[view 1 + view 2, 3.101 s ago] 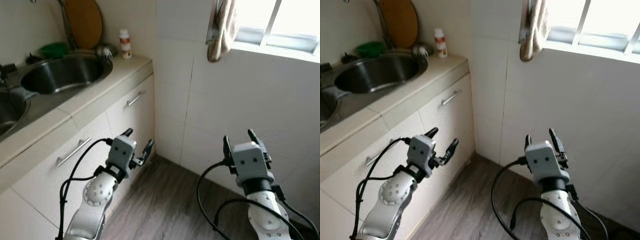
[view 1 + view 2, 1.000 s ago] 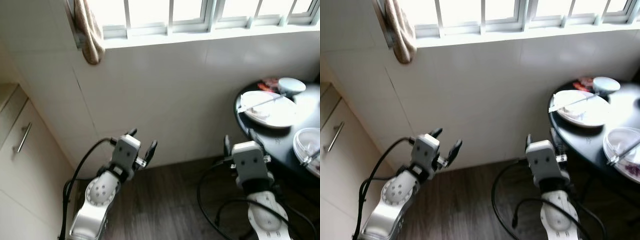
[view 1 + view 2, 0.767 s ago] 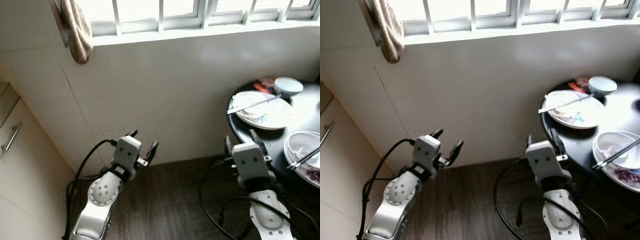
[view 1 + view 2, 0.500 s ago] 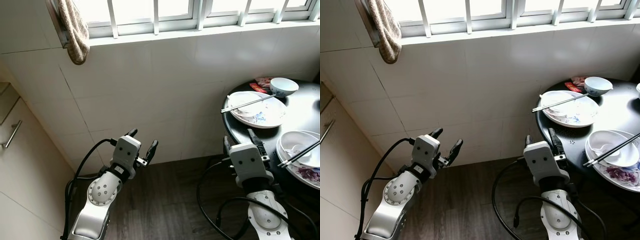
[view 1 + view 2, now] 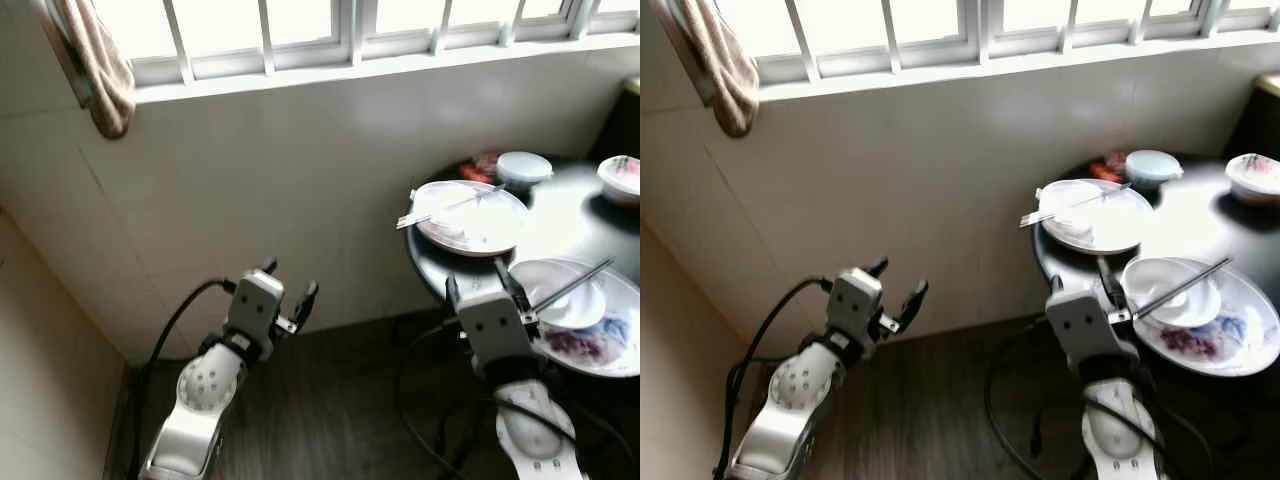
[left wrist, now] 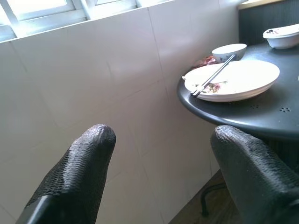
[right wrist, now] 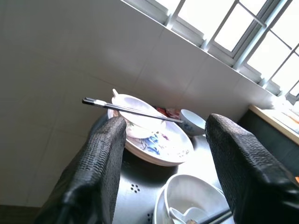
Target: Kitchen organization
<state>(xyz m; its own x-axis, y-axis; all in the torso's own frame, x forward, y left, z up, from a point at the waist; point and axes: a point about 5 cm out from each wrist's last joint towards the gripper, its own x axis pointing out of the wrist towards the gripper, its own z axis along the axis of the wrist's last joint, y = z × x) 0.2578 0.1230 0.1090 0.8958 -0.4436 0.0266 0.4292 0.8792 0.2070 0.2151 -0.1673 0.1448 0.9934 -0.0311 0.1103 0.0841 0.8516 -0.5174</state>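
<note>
A round black table (image 5: 560, 222) stands at the right, against the tiled wall. On it sit a white plate (image 5: 470, 215) with chopsticks (image 5: 448, 206) laid across it, a small bowl (image 5: 525, 168) behind it, another bowl (image 5: 620, 178) at the far right, and a flowered plate (image 5: 590, 335) holding a white bowl (image 5: 558, 297) with chopsticks (image 5: 566, 283). My right gripper (image 5: 476, 280) hangs open and empty at the table's near left edge. Out over the floor to the left, my left gripper (image 5: 290, 280) is also open and empty.
A barred window (image 5: 350, 25) runs along the top of the white tiled wall (image 5: 250, 170). A beige cloth (image 5: 95, 60) hangs at its left end. A cabinet side (image 5: 40, 340) borders the left edge. Dark wood floor (image 5: 330, 400) lies below, and black cables (image 5: 175, 315) loop from my arms.
The view has swung right: the sink and counter have passed out of frame, and the black table with its dishes has come in at the right. Both grippers stay open.
</note>
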